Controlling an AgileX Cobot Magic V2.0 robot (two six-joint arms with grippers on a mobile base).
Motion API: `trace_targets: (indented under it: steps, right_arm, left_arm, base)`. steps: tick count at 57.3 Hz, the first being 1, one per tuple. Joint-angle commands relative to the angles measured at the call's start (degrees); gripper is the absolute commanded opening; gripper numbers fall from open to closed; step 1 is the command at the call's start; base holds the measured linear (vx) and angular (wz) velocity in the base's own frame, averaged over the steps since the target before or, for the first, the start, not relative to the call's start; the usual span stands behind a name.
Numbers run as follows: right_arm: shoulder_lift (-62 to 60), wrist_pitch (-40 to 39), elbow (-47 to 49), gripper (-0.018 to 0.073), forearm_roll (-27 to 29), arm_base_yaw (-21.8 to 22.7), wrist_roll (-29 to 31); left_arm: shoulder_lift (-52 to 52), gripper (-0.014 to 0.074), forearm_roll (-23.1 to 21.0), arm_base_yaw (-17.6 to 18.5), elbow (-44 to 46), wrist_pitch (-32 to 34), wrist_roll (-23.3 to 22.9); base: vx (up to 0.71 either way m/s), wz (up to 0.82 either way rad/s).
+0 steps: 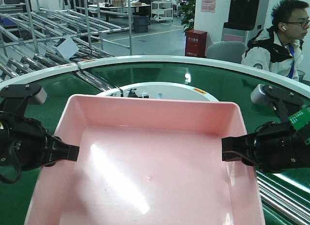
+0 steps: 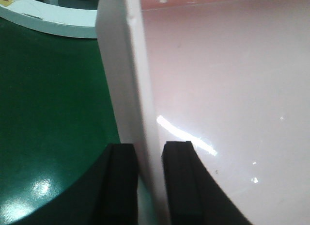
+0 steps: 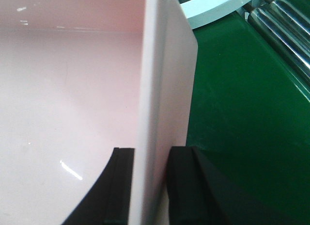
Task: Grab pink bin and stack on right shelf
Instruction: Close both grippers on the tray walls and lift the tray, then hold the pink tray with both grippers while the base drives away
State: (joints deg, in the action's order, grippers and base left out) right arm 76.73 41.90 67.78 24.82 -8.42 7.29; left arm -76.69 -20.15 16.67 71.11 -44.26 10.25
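Observation:
The pink bin point(image 1: 155, 176) fills the lower middle of the front view, empty, over the green conveyor belt point(image 1: 227, 84). My left gripper point(image 1: 72, 152) is shut on the bin's left wall, one finger inside and one outside, as the left wrist view shows: gripper point(image 2: 149, 146), bin wall point(image 2: 131, 74). My right gripper point(image 1: 226, 156) is shut on the bin's right wall in the same way; the right wrist view shows the gripper point(image 3: 150, 150) astride the wall point(image 3: 162, 74). The right shelf is out of view.
A white curved rim point(image 1: 160, 89) edges the belt's inner island behind the bin. Metal rollers point(image 1: 286, 200) lie at the lower right, and roller racks point(image 1: 43, 36) stand at the back left. A seated person point(image 1: 281, 40) and a red box point(image 1: 195, 42) are beyond the belt.

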Motion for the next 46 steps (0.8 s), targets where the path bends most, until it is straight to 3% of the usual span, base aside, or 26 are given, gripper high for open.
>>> trace_targets:
  steps: [1, 46]
  right_arm:
    - [-1.9, -4.8, 1.9, -0.0008, 0.8, 0.5, 0.6]
    - [-1.8, -4.9, 1.9, -0.0008, 0.8, 0.5, 0.6]
  left_arm:
    - [2.2, -0.0002, -0.7, 0.0, 1.7, 2.6, 1.2]
    - [2.2, -0.0002, -0.7, 0.0, 1.7, 2.6, 1.2]
  base:
    - [-0.04, 0.00]
    - [-0.21, -0.06]
